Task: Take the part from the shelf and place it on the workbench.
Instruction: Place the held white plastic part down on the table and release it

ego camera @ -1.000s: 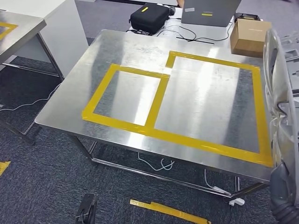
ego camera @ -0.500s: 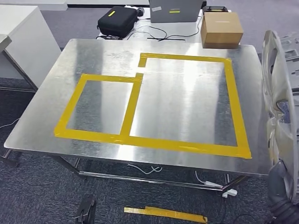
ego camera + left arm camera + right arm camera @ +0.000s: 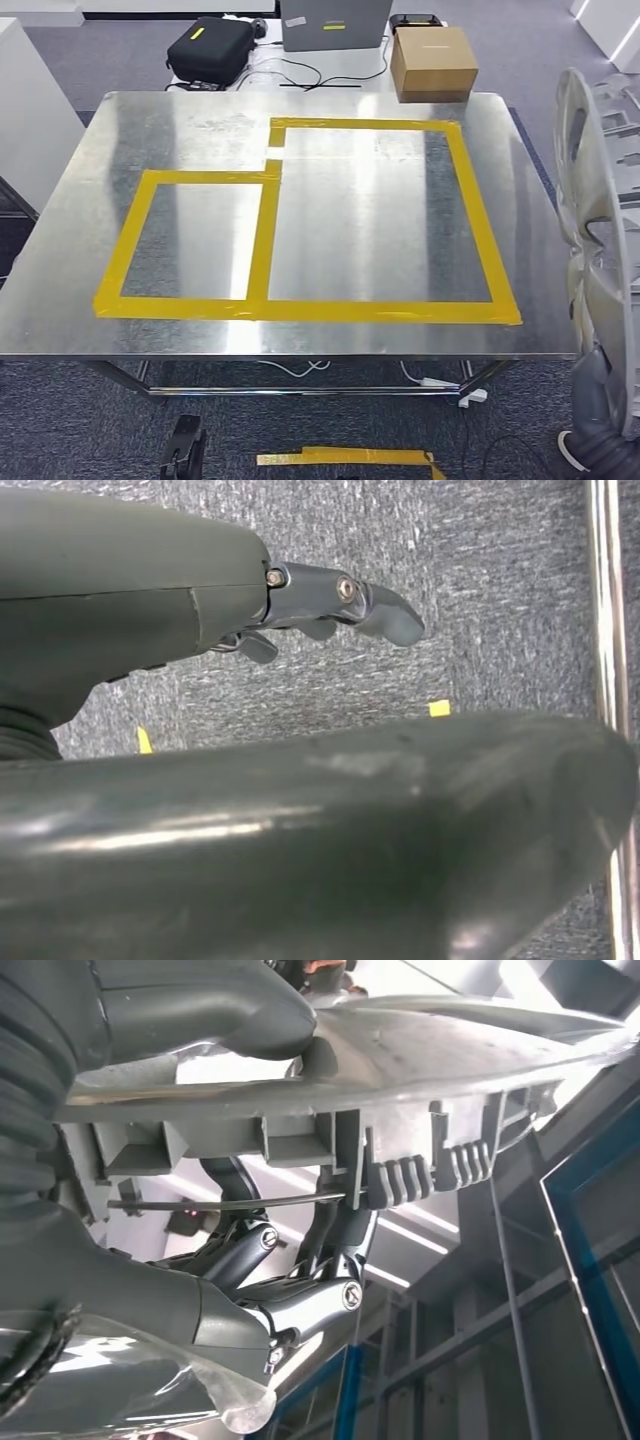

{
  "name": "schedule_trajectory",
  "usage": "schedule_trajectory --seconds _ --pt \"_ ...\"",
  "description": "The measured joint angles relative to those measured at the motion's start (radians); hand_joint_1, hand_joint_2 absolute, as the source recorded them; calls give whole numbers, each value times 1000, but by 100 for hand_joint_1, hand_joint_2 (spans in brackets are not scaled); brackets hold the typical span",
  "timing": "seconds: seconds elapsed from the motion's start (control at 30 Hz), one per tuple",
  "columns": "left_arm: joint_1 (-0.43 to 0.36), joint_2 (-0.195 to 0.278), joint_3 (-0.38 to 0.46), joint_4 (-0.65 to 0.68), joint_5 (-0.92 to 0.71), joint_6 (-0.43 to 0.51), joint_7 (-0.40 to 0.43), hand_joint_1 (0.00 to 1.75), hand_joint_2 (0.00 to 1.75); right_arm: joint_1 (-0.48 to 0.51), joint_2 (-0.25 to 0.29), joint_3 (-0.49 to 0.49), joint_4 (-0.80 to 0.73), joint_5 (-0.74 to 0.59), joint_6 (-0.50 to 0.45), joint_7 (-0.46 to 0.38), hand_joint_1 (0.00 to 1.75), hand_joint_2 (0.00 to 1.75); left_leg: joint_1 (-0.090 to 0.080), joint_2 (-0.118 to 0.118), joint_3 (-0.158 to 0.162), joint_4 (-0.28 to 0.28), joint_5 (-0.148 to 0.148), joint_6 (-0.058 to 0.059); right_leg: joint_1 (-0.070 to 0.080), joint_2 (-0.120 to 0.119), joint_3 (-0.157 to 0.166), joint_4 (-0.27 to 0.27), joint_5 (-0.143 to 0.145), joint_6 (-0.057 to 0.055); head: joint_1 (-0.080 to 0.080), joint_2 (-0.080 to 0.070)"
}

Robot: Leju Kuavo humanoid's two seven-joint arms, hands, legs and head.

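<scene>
The part is a silver, ribbed, disc-like cover held on edge at the right side of the head view, beside the workbench's right end. My right hand grips it from below. In the right wrist view the thumb lies over the part and the dark fingers curl under its ribbed back. The steel workbench lies straight ahead, marked with a large yellow tape rectangle and a smaller one. My left hand hangs over grey carpet with fingers extended, holding nothing.
Behind the bench stand a cardboard box, a black case and a grey device with cables. A white cabinet stands at the left. A yellow tape strip lies on the floor.
The camera has turned, so the workbench now sits square and centred in the picture. The part stays in my right hand at the right edge.
</scene>
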Motion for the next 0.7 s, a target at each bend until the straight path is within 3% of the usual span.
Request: schedule_trajectory --seconds 0.03,0.1,0.17,0.27,0.4,0.43,0.53,0.57,0.63,0.7 --pt "0 0 0 0 0 0 0 0 0 0 0 0 1 0 0 0 175 175 0 3 2 1 -2 -1 0 0 14 -34 29 -1 0 0" --pt "0 0 0 0 0 0 0 0 0 1 0 0 2 2 0 1 175 175 -2 6 8 3 -8 -7 2 -3 80 -165 94 -6 0 0" --pt "-1 0 0 0 0 0 0 0 0 1 0 0 2 6 0 0 175 175 -5 7 9 8 -14 -15 5 -5 128 -252 117 -13 -1 0" --pt "-1 0 0 0 2 0 0 0 0 4 0 -1 5 6 0 0 175 175 -5 7 8 8 -13 -25 9 -4 135 -262 114 -21 0 0" --pt "-1 0 0 0 3 0 0 0 0 5 0 -1 6 5 0 0 175 175 -5 7 10 7 -13 -28 9 -4 136 -262 115 -25 0 0" --pt "0 1 0 0 5 -1 -2 0 0 7 0 -2 10 1 0 0 175 175 -4 9 -1 33 -31 -33 7 -4 138 -264 115 -30 -2 0" --pt "15 10 3 0 26 -12 -20 0 0 18 -12 -19 65 -33 13 96 175 175 0 14 -99 248 -120 -49 3 -6 146 -269 113 -47 -7 0" --pt "21 13 6 0 35 -18 -27 0 0 17 -27 -26 94 -41 33 169 175 175 0 15 -107 265 -112 -47 4 -4 148 -269 113 -48 -7 0" --pt "26 18 12 0 47 -38 -35 0 0 -6 -74 -38 154 -18 100 314 175 175 -2 15 -47 135 -42 -35 5 -1 153 -269 112 -47 -6 0" --pt "26 23 18 0 52 -64 -37 0 0 -50 -127 -51 239 44 169 416 175 175 -6 15 -1 30 -9 -23 7 3 152 -268 112 -40 -5 0"
